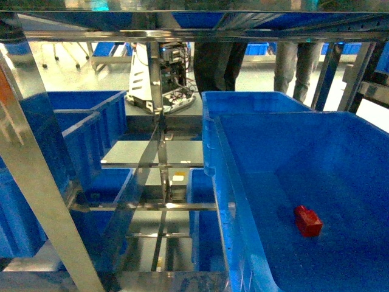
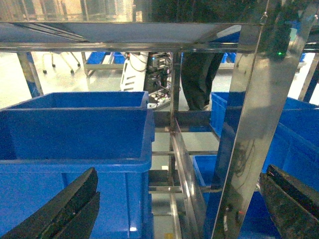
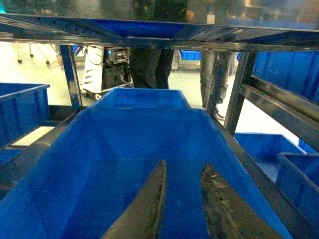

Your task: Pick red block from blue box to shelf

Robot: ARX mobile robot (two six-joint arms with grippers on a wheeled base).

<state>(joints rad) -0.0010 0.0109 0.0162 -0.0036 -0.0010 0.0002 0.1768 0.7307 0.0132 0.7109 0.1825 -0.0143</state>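
Observation:
The red block (image 1: 308, 220) lies on the floor of the blue box (image 1: 304, 152), toward its left part. That box sits on a tier of the steel shelf (image 1: 36, 176). Neither gripper shows in the head view. My right gripper (image 3: 183, 165) hangs over the inside of the blue box (image 3: 139, 134), open, with only the bare box floor between its fingers; the red block is out of that view. My left gripper (image 2: 179, 209) is wide open and holds nothing, with a shelf post (image 2: 246, 129) standing in front of it.
Dark blue crates (image 1: 73, 128) fill the shelf's left side, one close ahead of the left gripper (image 2: 75, 129). Shelf rails (image 3: 269, 99) run along the box's right. Behind the shelf stand people's legs (image 1: 213, 61) and a white machine (image 1: 146, 79).

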